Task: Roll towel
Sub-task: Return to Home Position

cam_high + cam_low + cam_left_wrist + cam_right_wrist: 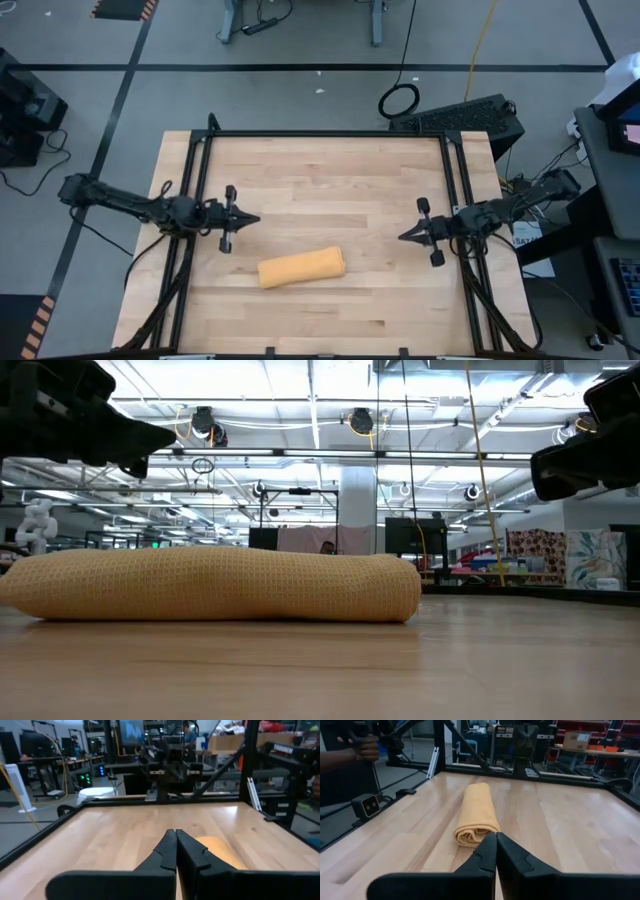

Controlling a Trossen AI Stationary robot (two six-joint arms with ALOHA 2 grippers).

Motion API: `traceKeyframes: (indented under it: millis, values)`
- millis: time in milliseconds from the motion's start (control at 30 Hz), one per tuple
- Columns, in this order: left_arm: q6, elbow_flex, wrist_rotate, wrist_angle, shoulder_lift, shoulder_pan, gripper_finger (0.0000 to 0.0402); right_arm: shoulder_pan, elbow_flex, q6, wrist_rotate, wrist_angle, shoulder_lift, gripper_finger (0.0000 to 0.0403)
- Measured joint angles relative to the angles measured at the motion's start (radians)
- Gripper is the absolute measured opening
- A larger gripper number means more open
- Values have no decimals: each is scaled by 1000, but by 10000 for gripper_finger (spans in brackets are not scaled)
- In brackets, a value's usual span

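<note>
Nearest the front edge of the wooden tabletop (330,170), the mustard-yellow towel (301,268) lies rolled into a snug log, its length running across the table and its spiral end facing the right arm's side. Beyond it, lifted clear of the wood, the left gripper (254,219) and the right gripper (403,236) point at each other from opposite sides, each with its two dark fingers pressed together on nothing, both apart from the roll. Farther off, past the table's black frame (325,133), a coiled black cable (400,100) lies on the grey floor.
</note>
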Motion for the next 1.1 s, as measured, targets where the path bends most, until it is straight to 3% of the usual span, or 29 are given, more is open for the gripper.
traceKeyframes:
  millis: [133,367,600,867,1100]
  values:
    - [-4,0,3,-107,-117,19,0,0,0,-38,-6,-61,-90,0]
    - [-23,0,26,-261,-299,47,0,-36,0,-101,-127,-84,-239,0]
    - [-59,-1,27,-429,-459,48,0,-111,0,-122,-127,-84,-256,0]
    - [-70,-1,30,-440,-467,49,0,-237,0,-118,-165,-88,-255,0]
    - [-46,-1,27,-443,-467,55,0,-261,0,-105,-230,-96,-255,0]
